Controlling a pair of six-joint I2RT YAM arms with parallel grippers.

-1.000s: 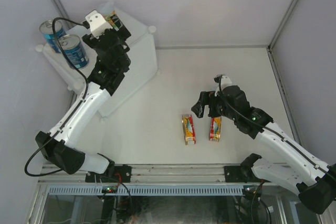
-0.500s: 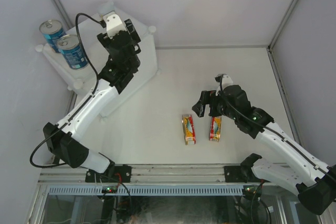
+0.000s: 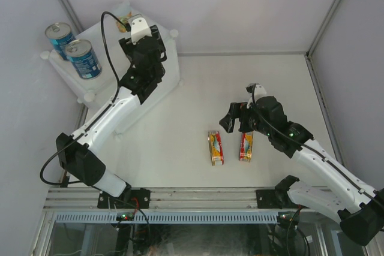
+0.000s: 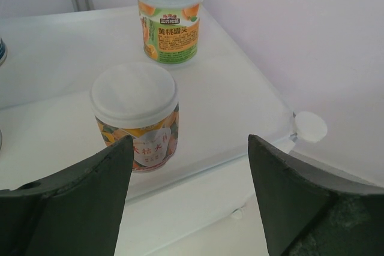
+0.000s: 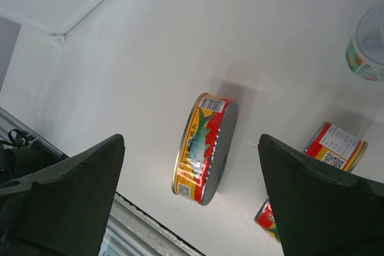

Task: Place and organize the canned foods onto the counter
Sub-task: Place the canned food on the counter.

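Observation:
The counter [image 3: 163, 82] is the white box at the far left, and two tall blue cans [image 3: 84, 58] stand on its left part. Two small round cans stand on it too, a near one [image 4: 135, 121] and a far one [image 4: 170, 19]. My left gripper [image 3: 143, 45] hovers open over the counter's right side, and its jaws [image 4: 190, 148] are empty. Two flat oval tins lie on the tabletop, one on the left [image 3: 215, 147] and one on the right [image 3: 246, 146]. My right gripper [image 3: 236, 123] hangs open well above them, with the left tin [image 5: 206, 148] seen between its fingers. A third small can [image 5: 367, 52] shows at the right edge of the right wrist view.
White walls close in the table at the back and on both sides. A round knob [image 4: 311, 126] marks the counter's corner. The metal rail [image 3: 192, 199] with both arm bases runs along the near edge.
My left arm has swung right across the counter, away from the blue cans, and its jaws have narrowed a little. The right arm and the tins have not moved.

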